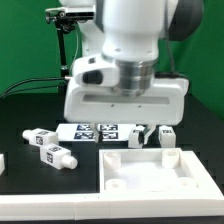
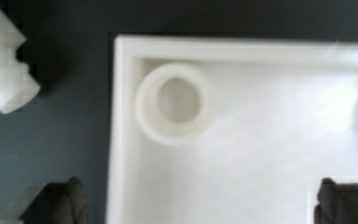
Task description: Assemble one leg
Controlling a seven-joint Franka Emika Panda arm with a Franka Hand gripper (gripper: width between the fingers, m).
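My gripper [image 2: 204,206] is open and empty. It hovers over a corner of the large flat white square panel [image 2: 247,130], close to a round socket hole [image 2: 172,103]. One dark fingertip [image 2: 55,204] is over the black table beside the panel's edge, and the other [image 2: 354,204] is over the panel. A white leg [image 2: 5,66] lies on the table beside that corner. In the exterior view two tagged legs [image 1: 38,137] [image 1: 56,153] lie left of the panel [image 1: 160,178]. The robot's hand [image 1: 125,98] hangs over the panel's far edge and its fingertips are hard to make out.
The marker board [image 1: 95,131] lies behind the panel under the hand. Two more small white tagged pieces [image 1: 140,138] [image 1: 168,136] stand at the panel's far edge. Another white part [image 1: 2,161] is cut off at the exterior view's left edge.
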